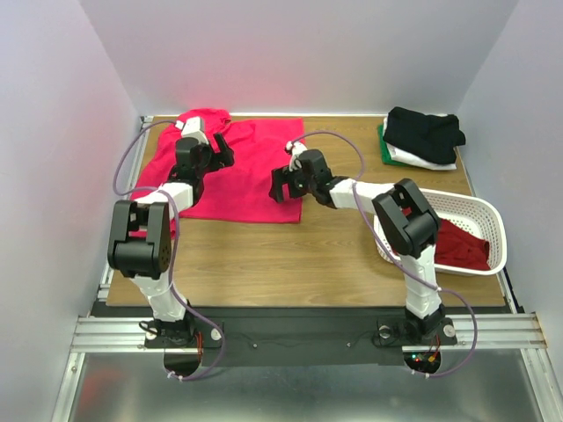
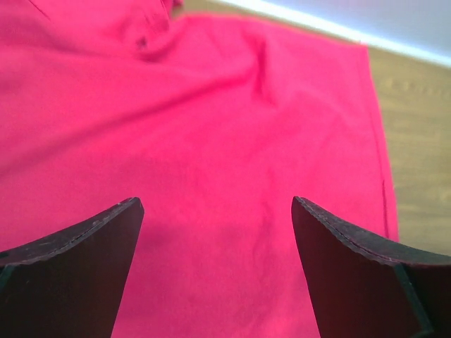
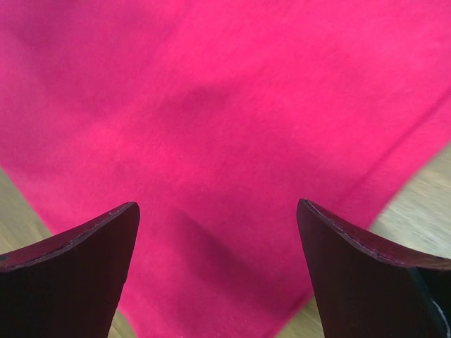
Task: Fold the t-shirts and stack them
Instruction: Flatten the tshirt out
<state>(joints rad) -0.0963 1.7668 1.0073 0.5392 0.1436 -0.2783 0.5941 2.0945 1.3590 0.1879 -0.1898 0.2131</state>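
found left pincer (image 2: 215, 205) and right pincer (image 3: 218, 205) spread wide, empty, above pink shirt (image 1: 255, 171). risk — snagging too much cloth, dragging shirt askew, spoiling the fold.

**Wooden counter, three loads**

The counter (image 1: 290, 255) is a light wood top. A pink shirt (image 1: 251, 176) lies spread flat over its far-left part. A folded stack (image 1: 422, 136), green at the bottom, sits in the far-right corner. A white basket (image 1: 501, 237) rests along the right edge, well apart from the shirt.
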